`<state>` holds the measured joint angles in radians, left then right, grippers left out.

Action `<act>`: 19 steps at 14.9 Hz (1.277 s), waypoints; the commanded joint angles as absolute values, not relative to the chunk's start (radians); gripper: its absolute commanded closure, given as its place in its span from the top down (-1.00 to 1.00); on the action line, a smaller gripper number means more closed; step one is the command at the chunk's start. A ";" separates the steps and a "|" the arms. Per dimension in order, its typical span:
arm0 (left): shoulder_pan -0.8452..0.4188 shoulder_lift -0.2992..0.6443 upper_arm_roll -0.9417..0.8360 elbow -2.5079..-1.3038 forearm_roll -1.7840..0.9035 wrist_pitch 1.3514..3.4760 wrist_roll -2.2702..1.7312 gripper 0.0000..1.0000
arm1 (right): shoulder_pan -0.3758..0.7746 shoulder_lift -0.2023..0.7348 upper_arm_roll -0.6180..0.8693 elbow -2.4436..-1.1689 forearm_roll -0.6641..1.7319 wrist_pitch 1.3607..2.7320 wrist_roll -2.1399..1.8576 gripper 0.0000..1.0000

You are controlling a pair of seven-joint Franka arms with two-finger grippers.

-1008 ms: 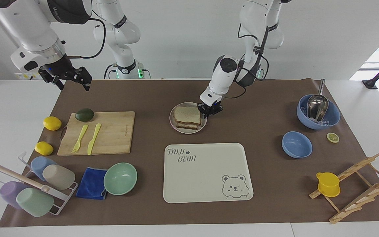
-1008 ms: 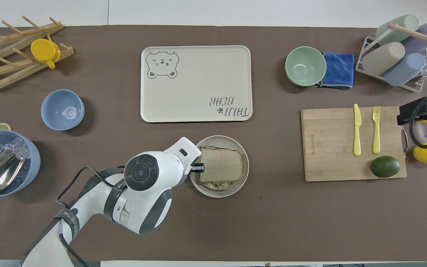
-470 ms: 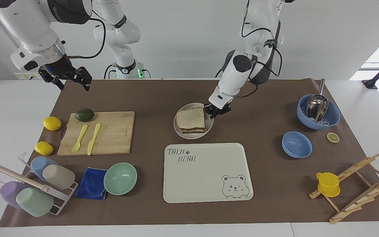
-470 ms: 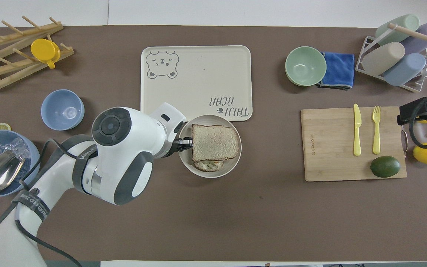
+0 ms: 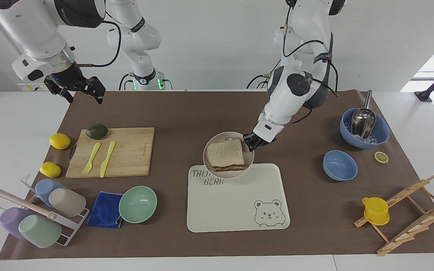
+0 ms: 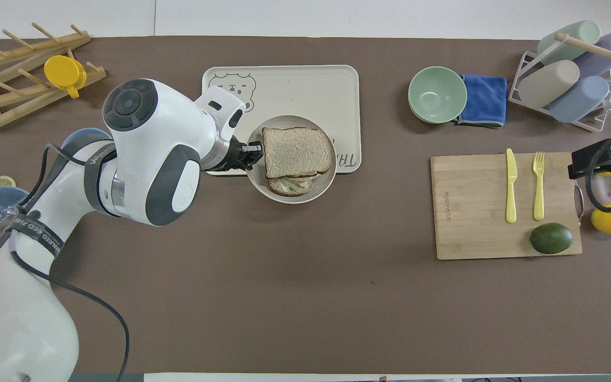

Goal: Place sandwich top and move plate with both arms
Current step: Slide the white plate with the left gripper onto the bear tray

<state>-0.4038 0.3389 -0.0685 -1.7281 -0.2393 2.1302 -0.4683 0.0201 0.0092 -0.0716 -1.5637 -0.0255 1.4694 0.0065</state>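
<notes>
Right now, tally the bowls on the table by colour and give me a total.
Blue bowls: 2
Green bowl: 1
Total: 3

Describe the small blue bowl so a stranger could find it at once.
Start at the cream tray mid-table and go toward the left arm's end. The small blue bowl sits there on the brown mat, empty. The bigger blue bowl beside it holds ice and a metal scoop.
</notes>
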 commanded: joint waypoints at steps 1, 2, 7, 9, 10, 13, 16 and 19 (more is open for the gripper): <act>-0.374 0.500 -0.072 -1.548 -0.273 2.106 -0.453 -1.00 | 0.011 0.002 -0.069 -1.569 -0.014 1.466 -0.014 1.00; -0.342 0.556 -0.074 -1.481 -0.281 2.102 -0.453 -1.00 | 0.011 0.002 -0.069 -1.569 -0.015 1.466 -0.014 1.00; -0.339 0.585 -0.069 -1.518 -0.267 2.236 -0.449 -1.00 | 0.011 0.002 -0.069 -1.569 -0.015 1.466 -0.014 1.00; -0.341 0.580 -0.069 -1.529 -0.261 2.229 -0.427 -1.00 | 0.011 0.002 -0.069 -1.569 -0.014 1.466 -0.014 1.00; -0.339 0.578 -0.069 -1.537 -0.261 2.226 -0.410 -0.55 | 0.011 0.002 -0.069 -1.569 -0.015 1.466 -0.014 1.00; -0.331 0.568 -0.067 -1.543 -0.261 2.221 -0.385 1.00 | 0.011 0.002 -0.069 -1.569 -0.014 1.466 -0.015 1.00; -0.322 0.551 -0.058 -1.537 -0.261 2.221 -0.383 1.00 | 0.011 0.002 -0.069 -1.569 -0.014 1.466 -0.014 1.00; -0.327 0.480 -0.012 -1.546 -0.212 2.185 -0.384 1.00 | 0.011 0.002 -0.069 -1.569 -0.015 1.466 -0.015 1.00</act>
